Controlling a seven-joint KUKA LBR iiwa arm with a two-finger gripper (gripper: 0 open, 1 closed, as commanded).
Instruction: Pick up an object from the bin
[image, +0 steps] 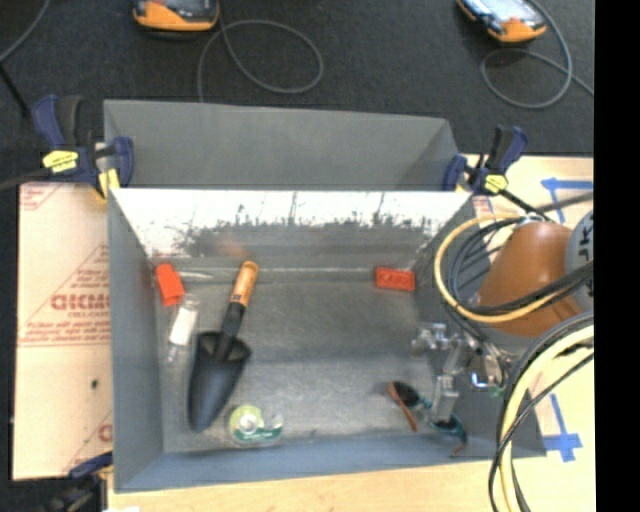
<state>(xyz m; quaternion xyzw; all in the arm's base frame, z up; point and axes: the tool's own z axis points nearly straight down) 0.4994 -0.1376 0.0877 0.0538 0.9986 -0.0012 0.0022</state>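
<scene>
While grip of the pincer (446, 396) can't be told, a pair of dark sunglasses with reddish-brown arms (404, 400) lies just beside it.

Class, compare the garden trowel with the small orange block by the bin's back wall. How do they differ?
The garden trowel is long and slender; the orange block is short and boxy. The trowel has a black blade and an orange-brown handle; the block is orange all over. The trowel lies left, the block back right. Both rest on the bin floor.

Glare whitens the bin (300, 215) along its far wall, light seemingly from above.
</scene>
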